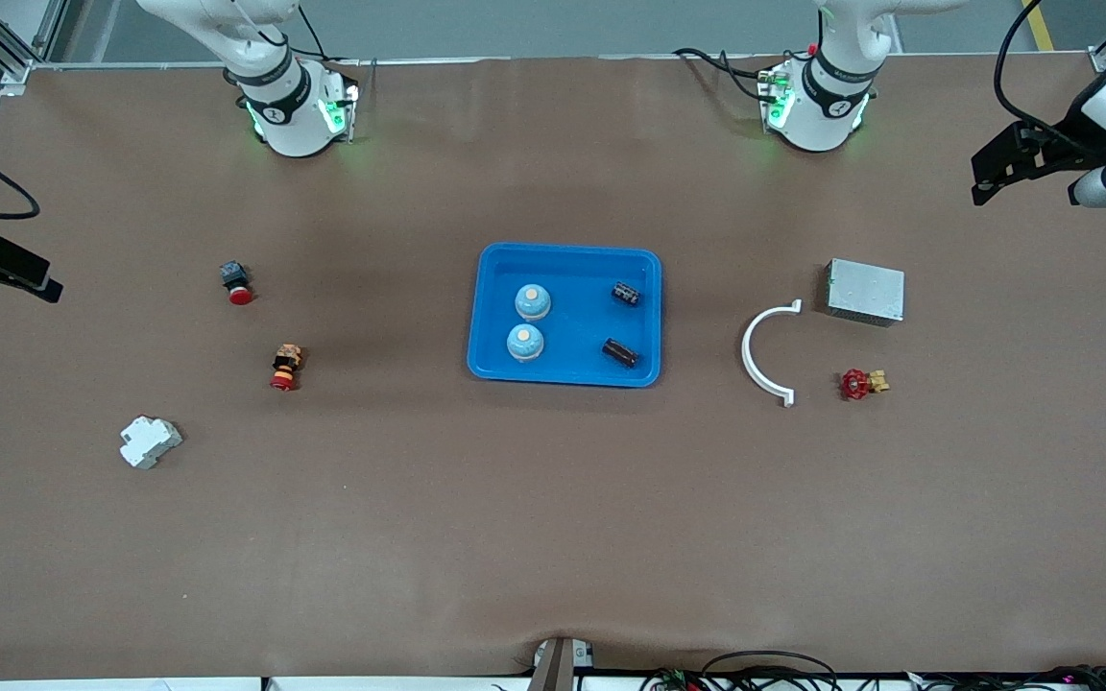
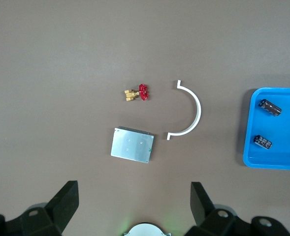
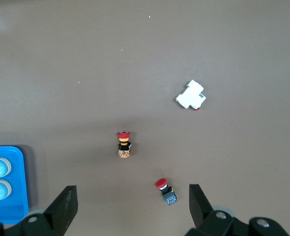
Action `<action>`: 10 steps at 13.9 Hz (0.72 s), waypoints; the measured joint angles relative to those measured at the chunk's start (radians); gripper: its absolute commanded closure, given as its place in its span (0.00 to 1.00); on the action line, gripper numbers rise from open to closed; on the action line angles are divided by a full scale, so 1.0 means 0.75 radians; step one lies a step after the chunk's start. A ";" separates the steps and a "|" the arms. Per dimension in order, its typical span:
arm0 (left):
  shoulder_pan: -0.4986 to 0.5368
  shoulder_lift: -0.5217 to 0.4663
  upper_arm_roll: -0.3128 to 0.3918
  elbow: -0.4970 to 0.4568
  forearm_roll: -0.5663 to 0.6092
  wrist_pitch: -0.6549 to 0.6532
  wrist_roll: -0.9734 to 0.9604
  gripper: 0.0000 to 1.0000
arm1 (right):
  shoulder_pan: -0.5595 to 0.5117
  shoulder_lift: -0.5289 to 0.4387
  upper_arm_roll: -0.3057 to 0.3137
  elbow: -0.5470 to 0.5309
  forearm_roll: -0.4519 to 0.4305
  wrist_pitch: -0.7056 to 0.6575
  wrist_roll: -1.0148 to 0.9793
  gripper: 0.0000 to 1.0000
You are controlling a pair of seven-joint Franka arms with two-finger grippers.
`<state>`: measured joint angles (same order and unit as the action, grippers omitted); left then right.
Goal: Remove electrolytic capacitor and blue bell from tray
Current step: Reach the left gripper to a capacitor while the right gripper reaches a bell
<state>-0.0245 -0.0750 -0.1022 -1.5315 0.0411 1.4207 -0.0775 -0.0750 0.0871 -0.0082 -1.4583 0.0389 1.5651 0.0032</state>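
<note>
Front view: blue tray point(image 1: 486, 317) mid-table holds two bells point(image 1: 532, 301) at nine o'clock, two capacitors point(image 1: 624, 294) at three (all inside). Wrist views: left pincer point(image 2: 135, 206) and right pincer point(image 3: 132, 206) spread wide, empty, waiting.

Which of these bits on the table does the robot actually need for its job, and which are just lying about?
For the job:
- two capacitors
- two bells
- blue tray holding them

Lying about:
- white arc
- metal box
- red valve
- two red push buttons
- white breaker
</note>
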 measured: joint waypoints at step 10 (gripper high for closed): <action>-0.025 0.085 -0.016 -0.005 -0.115 -0.054 0.000 0.00 | 0.000 -0.006 0.000 0.000 0.000 0.003 0.000 0.00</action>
<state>-0.0436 -0.0109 -0.1142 -1.5354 -0.0451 1.3800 -0.0775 -0.0749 0.0822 -0.0081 -1.4583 0.0389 1.5673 0.0032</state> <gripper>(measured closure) 0.000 0.000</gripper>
